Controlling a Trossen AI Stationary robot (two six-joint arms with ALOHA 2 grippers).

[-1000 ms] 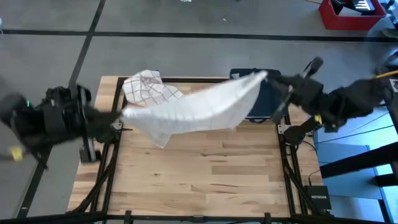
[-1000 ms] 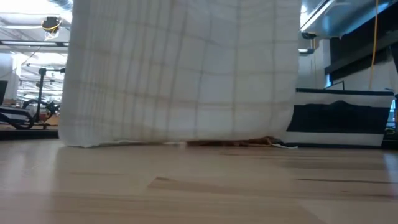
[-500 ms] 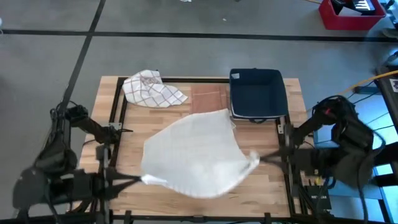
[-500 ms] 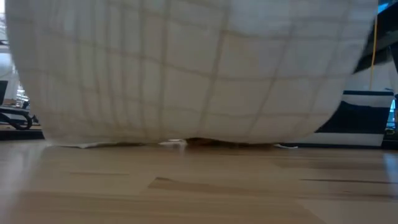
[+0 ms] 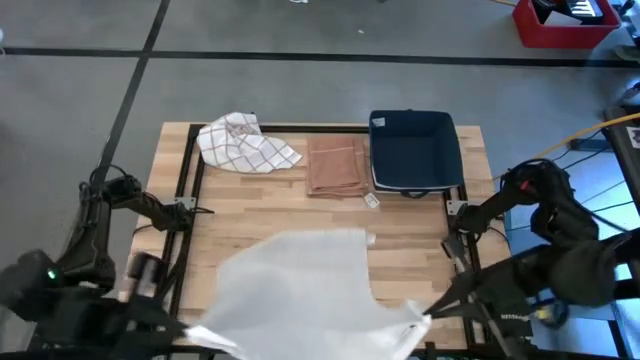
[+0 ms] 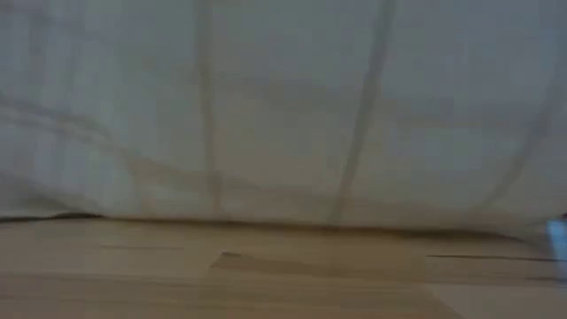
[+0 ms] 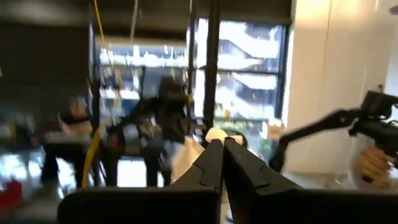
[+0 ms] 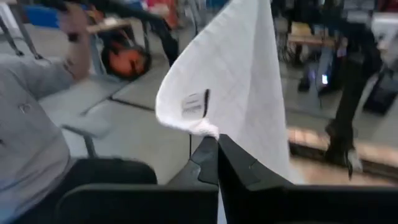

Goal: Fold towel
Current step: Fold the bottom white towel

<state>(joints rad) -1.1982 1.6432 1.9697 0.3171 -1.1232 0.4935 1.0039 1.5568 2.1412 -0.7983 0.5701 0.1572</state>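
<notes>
A white towel (image 5: 300, 285) with faint grid lines is stretched between my two grippers over the near half of the table. Its far edge (image 5: 330, 236) lies on the wood, and in the low view the towel (image 6: 283, 106) fills the picture with its lower edge on the table. My left gripper (image 5: 188, 332) is shut on the near left corner. My right gripper (image 5: 428, 320) is shut on the near right corner. My left gripper pinches the towel's near left corner (image 7: 216, 134) between its two fingers, coming about level from the table's left side. The corner is lifted off the table. The cloth runs from it toward the other gripper. My right gripper pinches the towel's near right corner (image 8: 202, 127), the one with a small label, between its two fingers, coming about level from the table's right side. The corner is held up. The cloth billows beyond the fingers and slopes down to the far edge on the table.
At the far side lie a crumpled checked towel (image 5: 245, 141), a folded brown towel (image 5: 335, 165) and a dark blue bin (image 5: 412, 150). A small tag (image 5: 371, 200) lies near the bin. A person in grey (image 8: 28, 130) is close by.
Both grippers have swung from the table's far part to its near edge and come down a little, drawing the white towel with them. The towel, hanging in the air a second ago, now spreads over the near half with its far edge trailing on the wood.
</notes>
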